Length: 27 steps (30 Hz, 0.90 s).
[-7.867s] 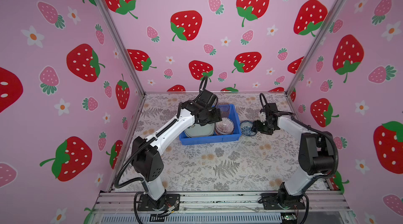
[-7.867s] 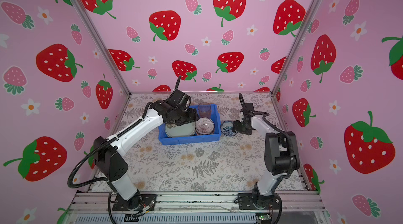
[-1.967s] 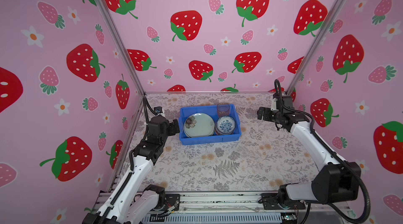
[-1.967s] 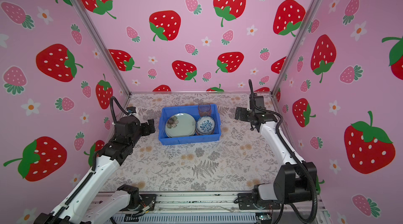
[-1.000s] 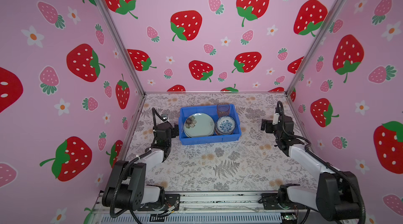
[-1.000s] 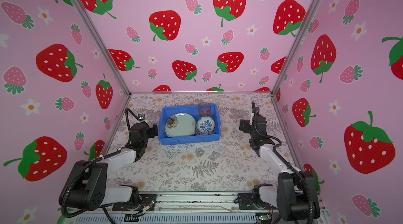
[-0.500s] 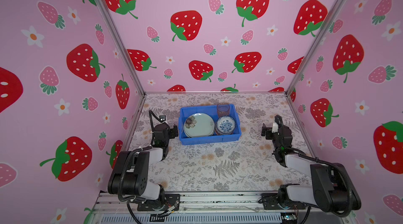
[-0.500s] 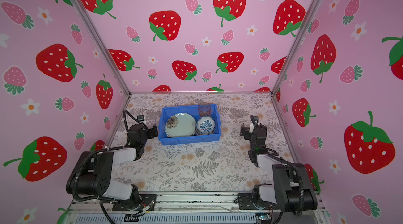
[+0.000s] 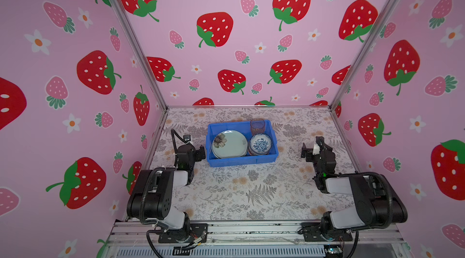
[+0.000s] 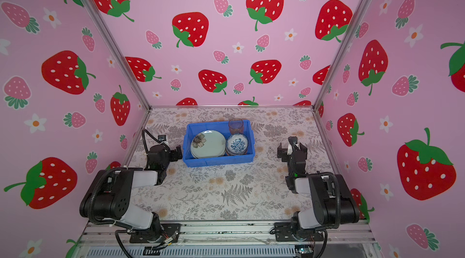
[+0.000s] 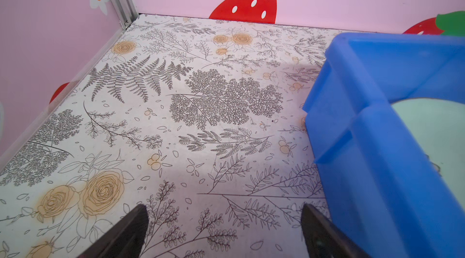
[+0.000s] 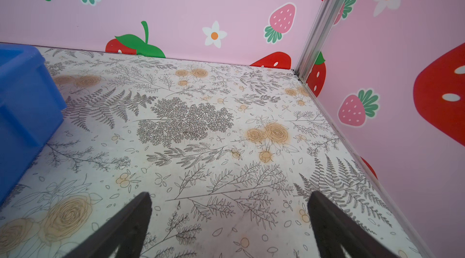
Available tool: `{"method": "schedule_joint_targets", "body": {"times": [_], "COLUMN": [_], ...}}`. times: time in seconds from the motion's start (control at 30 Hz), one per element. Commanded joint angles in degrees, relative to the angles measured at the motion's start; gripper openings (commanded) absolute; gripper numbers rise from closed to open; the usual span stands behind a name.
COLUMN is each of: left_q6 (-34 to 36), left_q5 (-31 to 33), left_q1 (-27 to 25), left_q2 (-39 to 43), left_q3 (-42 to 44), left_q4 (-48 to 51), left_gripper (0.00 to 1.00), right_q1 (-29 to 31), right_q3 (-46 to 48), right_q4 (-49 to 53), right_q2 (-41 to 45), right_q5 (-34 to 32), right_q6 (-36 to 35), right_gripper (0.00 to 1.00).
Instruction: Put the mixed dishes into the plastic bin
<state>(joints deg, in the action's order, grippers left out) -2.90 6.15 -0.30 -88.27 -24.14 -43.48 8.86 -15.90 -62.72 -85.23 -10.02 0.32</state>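
In both top views the bright blue rectangular plastic bin point(image 9: 241, 161) sits on the floral-printed table point(image 9: 251, 194) between the two arms, and it holds every dish I can see. A pale green round plate with a dark flower point(image 9: 230, 144) lies flat at the end nearer the left gripper point(image 9: 189, 153), seemingly on top of other plates. A small blue-and-white patterned bowl point(image 9: 260, 143) rests on what looks like a stack at the end nearer the right gripper point(image 9: 317, 149). A tinted clear glass tumbler point(image 9: 257, 126) stands upright behind the bowl. The left gripper is low, just beside the bin's end wall, while the right gripper is well apart from the bin. Both arms are folded back toward their bases.

From the left wrist, the left gripper point(image 11: 224, 239) has its jaws spread wide with only bare table between them. The bin wall point(image 11: 377, 168) is close outside one finger, with a sliver of green plate point(image 11: 432, 128) past the rim.

From the right wrist, the right gripper point(image 12: 231, 229) is likewise wide apart and carries nothing. A corner of the bin point(image 12: 25, 108) shows off to one side, and the table ahead has no dishes on it.

I would judge the loading done and the arms parked. No further pick seems needed, beyond staying clear of the bin.
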Motion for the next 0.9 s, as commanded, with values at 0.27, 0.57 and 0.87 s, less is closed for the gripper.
{"method": "schedule_joint_targets", "body": {"times": [0.27, 0.57, 0.87], "left_q6": [0.3, 0.3, 0.3], "left_q5": [-1.1, -1.1, -1.1], "left_q1": [0.3, 0.3, 0.4], "left_q2": [-0.4, -0.4, -0.4], "left_q3": [-1.5, -1.7, -1.6], "left_q4": [-0.8, -0.8, -0.8], "left_gripper": [0.99, 0.99, 0.99], "right_q1": [-2.1, -3.3, -2.8], "right_q3": [-0.5, -0.5, 0.4], "right_q4": [-6.8, -6.5, -8.4], "right_q2": [-4.5, -4.4, -4.8], "right_q5": [2.1, 4.1, 6.7], "right_q6": [0.1, 0.8, -0.8], "right_gripper": [0.99, 0.99, 0.99]}}
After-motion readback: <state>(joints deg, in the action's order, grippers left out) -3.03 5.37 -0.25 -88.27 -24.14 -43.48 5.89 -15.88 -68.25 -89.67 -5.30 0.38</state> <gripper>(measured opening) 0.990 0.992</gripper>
